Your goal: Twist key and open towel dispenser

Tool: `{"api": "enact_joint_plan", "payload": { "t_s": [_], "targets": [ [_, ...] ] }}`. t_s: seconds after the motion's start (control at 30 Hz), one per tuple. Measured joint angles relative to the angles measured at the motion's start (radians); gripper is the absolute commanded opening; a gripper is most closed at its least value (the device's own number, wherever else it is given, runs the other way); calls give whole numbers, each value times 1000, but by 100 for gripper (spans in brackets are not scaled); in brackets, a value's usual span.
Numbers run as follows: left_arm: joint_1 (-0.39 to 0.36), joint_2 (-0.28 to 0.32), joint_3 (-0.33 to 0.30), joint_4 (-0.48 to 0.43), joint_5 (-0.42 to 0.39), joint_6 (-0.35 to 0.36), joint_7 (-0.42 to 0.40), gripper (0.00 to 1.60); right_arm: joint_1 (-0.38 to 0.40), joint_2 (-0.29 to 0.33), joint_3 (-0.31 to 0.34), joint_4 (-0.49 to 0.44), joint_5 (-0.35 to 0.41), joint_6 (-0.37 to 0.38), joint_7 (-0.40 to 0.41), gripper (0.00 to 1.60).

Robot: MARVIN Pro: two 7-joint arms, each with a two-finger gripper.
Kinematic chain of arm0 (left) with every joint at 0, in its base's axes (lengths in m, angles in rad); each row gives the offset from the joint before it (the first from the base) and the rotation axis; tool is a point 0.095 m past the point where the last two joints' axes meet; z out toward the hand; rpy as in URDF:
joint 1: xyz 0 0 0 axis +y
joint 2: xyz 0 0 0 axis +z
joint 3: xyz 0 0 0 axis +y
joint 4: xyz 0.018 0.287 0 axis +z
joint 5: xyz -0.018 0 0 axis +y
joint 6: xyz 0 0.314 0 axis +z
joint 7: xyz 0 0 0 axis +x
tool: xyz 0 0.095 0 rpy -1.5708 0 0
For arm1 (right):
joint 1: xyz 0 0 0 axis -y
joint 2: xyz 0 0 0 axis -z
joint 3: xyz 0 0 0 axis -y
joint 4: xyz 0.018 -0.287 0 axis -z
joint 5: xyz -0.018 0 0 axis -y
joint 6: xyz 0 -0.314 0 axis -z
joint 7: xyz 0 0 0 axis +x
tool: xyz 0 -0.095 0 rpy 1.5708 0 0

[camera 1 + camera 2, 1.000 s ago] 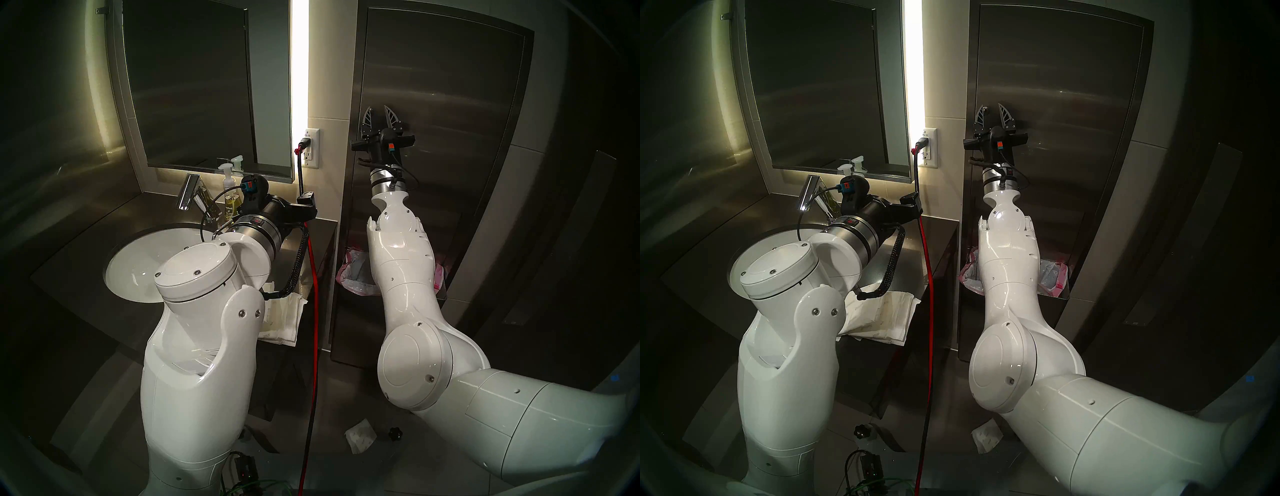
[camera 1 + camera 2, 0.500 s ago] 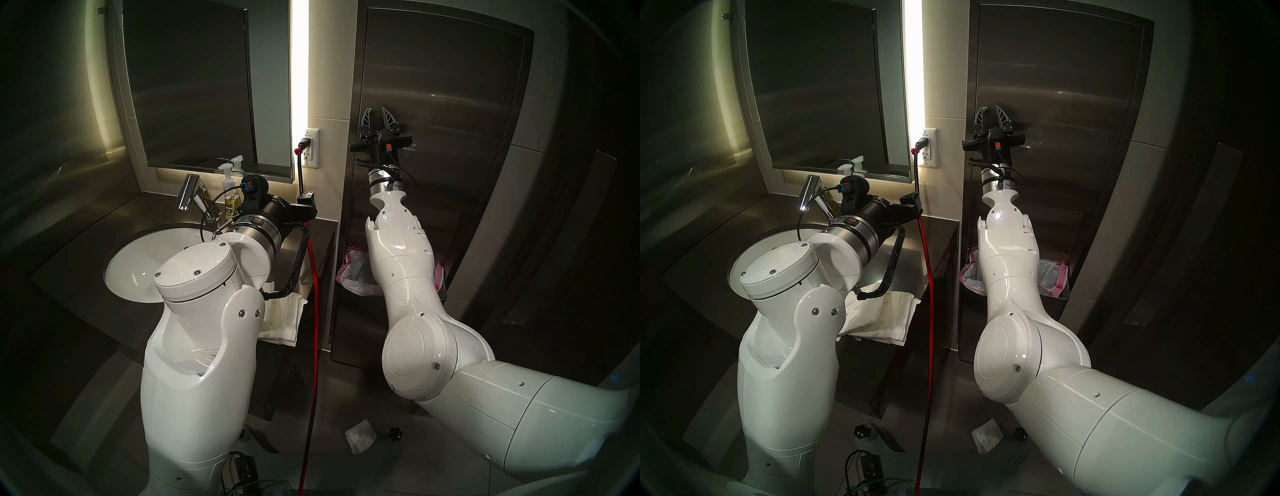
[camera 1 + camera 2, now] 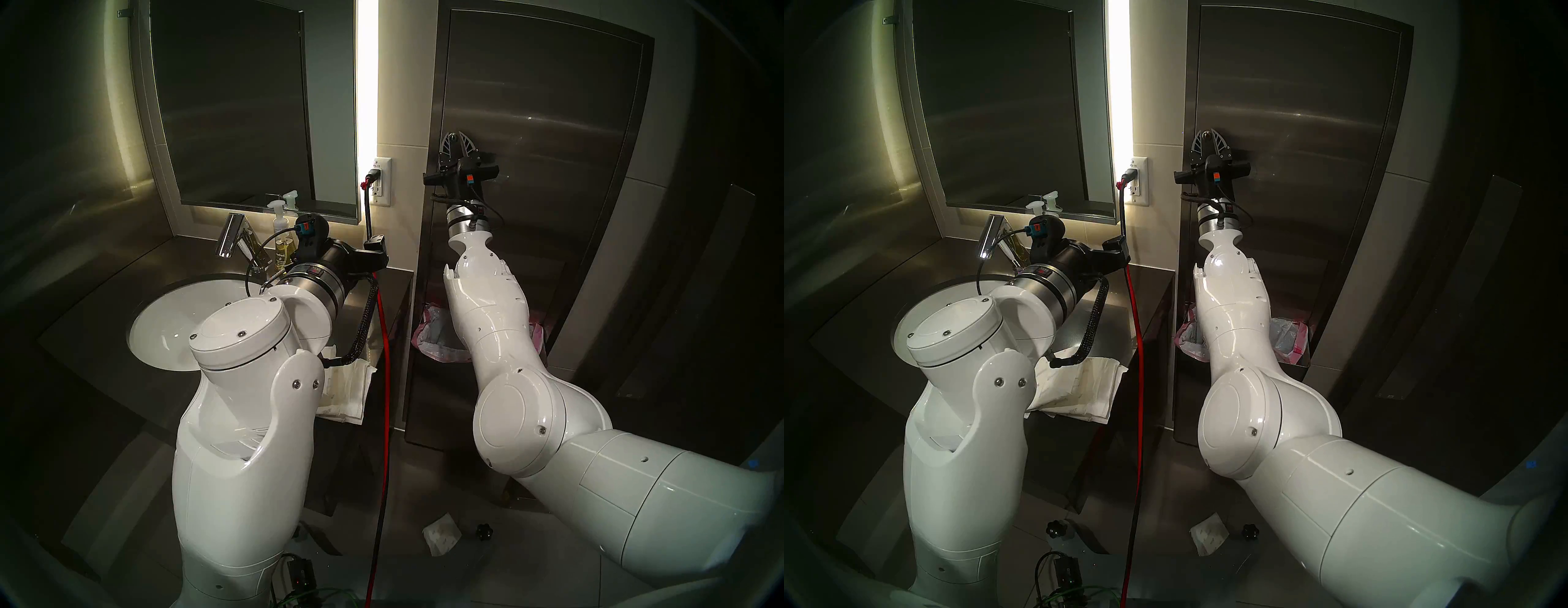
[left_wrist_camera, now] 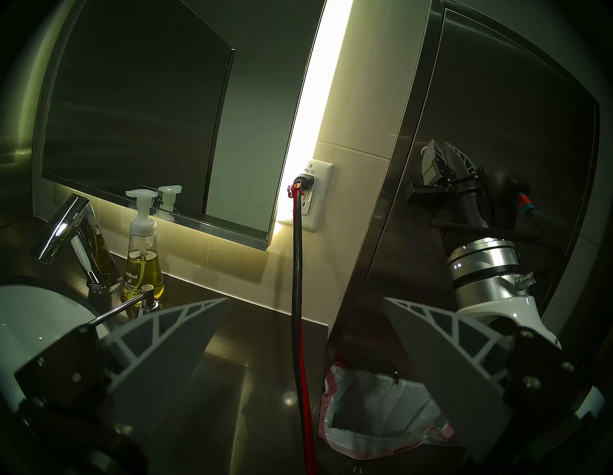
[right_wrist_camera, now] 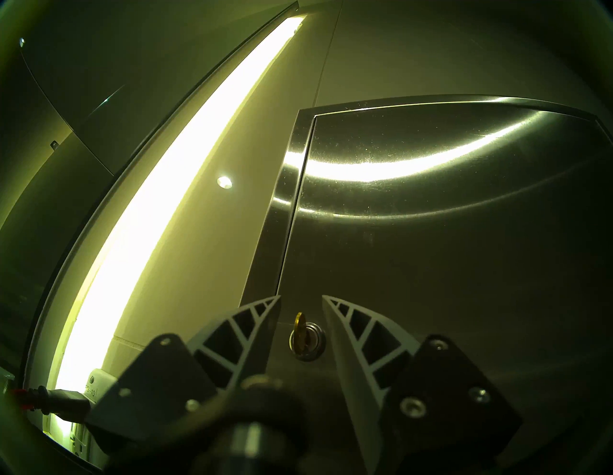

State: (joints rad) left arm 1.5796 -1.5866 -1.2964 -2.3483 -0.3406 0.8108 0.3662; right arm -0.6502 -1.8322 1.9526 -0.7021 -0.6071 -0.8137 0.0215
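A: Where is the key (image 5: 300,331)?

B: It is stuck in a little round silver lock (image 5: 308,341) near the left edge of the towel dispenser (image 5: 447,265) door. The flat gold part sticks out and stands nearly straight up and down.

A: What is near it?

B: The right gripper (image 5: 301,300) is placed around it. One finger is seen on each side of the key, and the key sits in the gap between them. The fingers are a small way apart. No touch on the key can be seen yet, so it does not look pinched.

A: Why is the gripper held like that?

B: Most likely so the flat part can be squeezed from both sides. Then the key could be turned by a roll of the wrist. The gripper is tilted upward because the lock is high on the door.

A: Is the door open?

B: No. It is shut flat in its frame. Below it, a bin with a pink-edged bag (image 4: 374,428) is seen.

A: And the other arm?

B: The left gripper (image 4: 306,302) is kept back over the counter (image 4: 258,325), by the sink (image 3: 169,310) and the soap bottle (image 4: 142,262). Its fingers are spread wide and nothing is held. It is probably parked there to stay out of the way.

A: What could go wrong?

B: The key is small and thin, so it could be missed or slipped off.
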Motion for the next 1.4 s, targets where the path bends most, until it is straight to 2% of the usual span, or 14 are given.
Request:
{"api": "enact_joint_plan", "payload": {
  "t_s": [0.43, 0.6, 0.63, 0.67, 0.83, 0.9, 0.93, 0.97, 1.17, 1.4],
  "targets": [
    [0, 0, 0, 0, 0, 0, 0, 160, 34, 17, 0, 73, -15, -27, -43, 77],
    [0, 0, 0, 0, 0, 0, 0, 160, 41, 27, 0, 100, -20, -40, -59, 61],
    [0, 0, 0, 0, 0, 0, 0, 160, 43, 30, 0, 107, -22, -42, -62, 49],
    [0, 0, 0, 0, 0, 0, 0, 160, 45, 32, 0, 114, -23, -43, -65, 45],
    [0, 0, 0, 0, 0, 0, 0, 160, 56, 38, -1, 138, -29, -52, -70, 46],
    [0, 0, 0, 0, 0, 0, 0, 160, 63, 41, -1, 149, -31, -55, -75, 33],
    [0, 0, 0, 0, 0, 0, 0, 160, 66, 42, -1, 154, -32, -56, -77, 12],
    [0, 0, 0, 0, 0, 0, 0, 160, 69, 44, -1, 158, -33, -58, -79, 0],
    [0, 0, 0, 0, 0, 0, 0, 160, 81, 50, -2, 184, -41, -71, -92, 0],
    [0, 0, 0, 0, 0, 0, 0, 160, 67, 44, 3, 168, -39, -90, -94, 0]
  ]
}}
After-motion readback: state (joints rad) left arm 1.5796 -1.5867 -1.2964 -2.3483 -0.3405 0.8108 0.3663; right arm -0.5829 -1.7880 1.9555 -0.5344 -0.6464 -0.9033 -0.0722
